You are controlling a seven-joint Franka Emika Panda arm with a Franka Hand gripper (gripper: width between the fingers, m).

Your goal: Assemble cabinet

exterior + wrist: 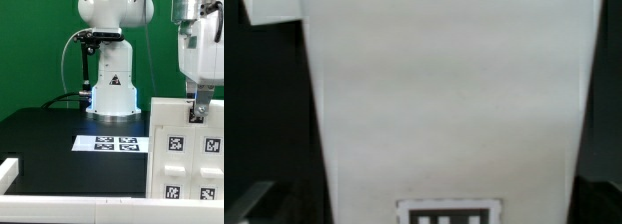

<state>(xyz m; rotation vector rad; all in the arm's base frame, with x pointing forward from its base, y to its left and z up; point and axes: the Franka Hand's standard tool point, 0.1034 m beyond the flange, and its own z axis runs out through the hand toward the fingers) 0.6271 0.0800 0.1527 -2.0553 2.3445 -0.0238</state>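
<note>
- Filling most of the wrist view, a flat white face of the cabinet [438,110] is running lengthwise through the frame, with a black-and-white tag [450,212] showing at one end.
- Dark claw fingers [249,200] are showing at the picture's lower corners, standing clear on either side of the panel, so the claw is reading as open and not pressing on the panel.
- Seen from the exterior view, the cabinet [185,150] is standing upright at the exterior view's right, its long axis vertical and its tagged face turned toward the camera.
- Several square tags [176,143] are sitting on that front face, arranged in columns.
- Above it, the claw [198,113] is hanging at the cabinet's top edge, with the white arm [200,45] rising out of frame; whether it is touching the panel cannot be told.
- Beneath everything, the bench [50,135] is showing a black, matte top.
- Lying flat on it, just beside the cabinet toward the exterior view's left, is the marker board [112,143] with its four tags.
- Behind the board, the robot base [112,85] is standing with a warning triangle on its white body.
- Along the near edge, a low white rail [60,203] is bordering the bench.
- Behind the scene, a green backdrop [35,45] is covering the room's rear.
</note>
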